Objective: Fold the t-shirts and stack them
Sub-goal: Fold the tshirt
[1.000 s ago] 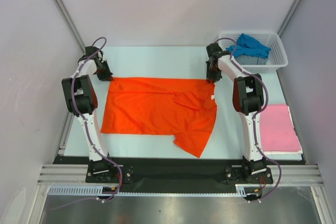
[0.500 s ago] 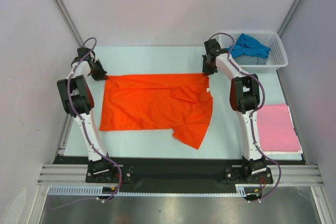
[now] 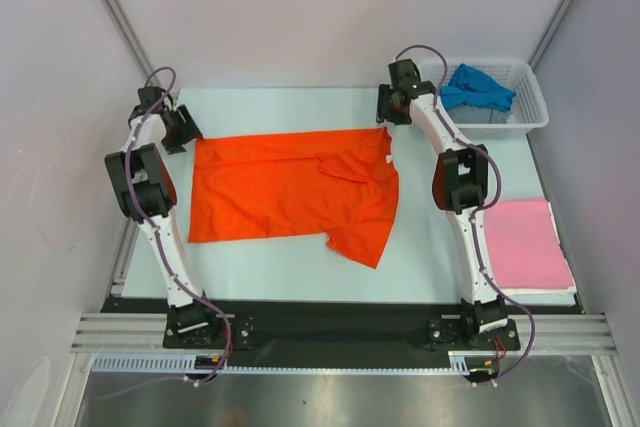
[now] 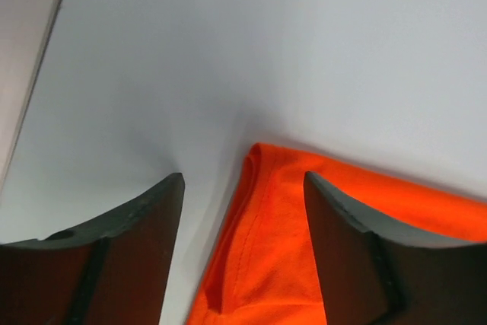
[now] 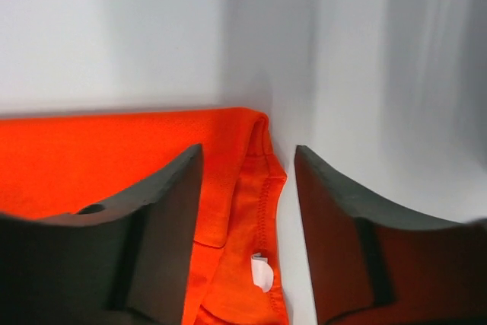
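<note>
The orange-red t-shirt (image 3: 290, 182) has slid farther back; left claw (image 4: 244, 178) and right claw (image 5: 248, 148) gape released at its far corners

White left arm (image 3: 170, 247) and right arm (image 3: 478, 257), black joint housings (image 3: 458, 182), purple looping cables (image 3: 418, 48), 2 dark curved fingers (image 4: 114, 256) each

Bare table (image 3: 290, 109) behind orange-red shirt (image 3: 280, 187); basket (image 3: 527, 121) rear-R, pink shirt (image 3: 530, 242) front-R.

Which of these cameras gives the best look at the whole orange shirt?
The top external view: the orange shirt lies fully visible, spread on the table. The left wrist view shows only one corner; the right wrist view another, with a white tag.
</note>
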Action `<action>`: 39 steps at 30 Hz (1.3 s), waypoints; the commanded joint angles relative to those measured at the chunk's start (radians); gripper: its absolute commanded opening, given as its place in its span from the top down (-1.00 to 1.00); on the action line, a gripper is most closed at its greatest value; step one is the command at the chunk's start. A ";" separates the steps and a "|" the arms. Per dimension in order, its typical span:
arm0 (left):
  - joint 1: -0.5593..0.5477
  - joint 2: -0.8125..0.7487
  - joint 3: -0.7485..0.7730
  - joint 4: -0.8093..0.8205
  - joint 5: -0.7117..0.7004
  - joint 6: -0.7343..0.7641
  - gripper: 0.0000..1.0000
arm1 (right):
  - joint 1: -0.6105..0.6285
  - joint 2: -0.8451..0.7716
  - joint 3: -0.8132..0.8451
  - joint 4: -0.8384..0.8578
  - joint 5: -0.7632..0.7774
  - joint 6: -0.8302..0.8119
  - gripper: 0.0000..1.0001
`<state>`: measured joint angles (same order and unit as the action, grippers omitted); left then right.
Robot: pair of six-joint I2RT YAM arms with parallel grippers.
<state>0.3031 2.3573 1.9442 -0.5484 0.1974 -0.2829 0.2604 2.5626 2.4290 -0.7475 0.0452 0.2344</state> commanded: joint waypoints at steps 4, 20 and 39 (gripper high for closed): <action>-0.007 -0.174 -0.063 -0.064 -0.193 0.011 -0.60 | 0.008 -0.142 0.052 -0.125 0.006 0.065 -0.27; 0.005 -0.716 -0.718 -0.070 -0.268 -0.219 -0.47 | 0.106 -0.827 -0.947 0.005 -0.342 0.149 -0.33; 0.248 -1.058 -1.321 0.103 -0.056 -0.272 -0.29 | 0.122 -1.157 -1.642 0.332 -0.682 0.204 -0.52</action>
<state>0.5400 1.3025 0.6418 -0.5182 0.0818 -0.5499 0.3786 1.4380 0.8009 -0.4751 -0.5716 0.4408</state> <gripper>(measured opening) 0.647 0.749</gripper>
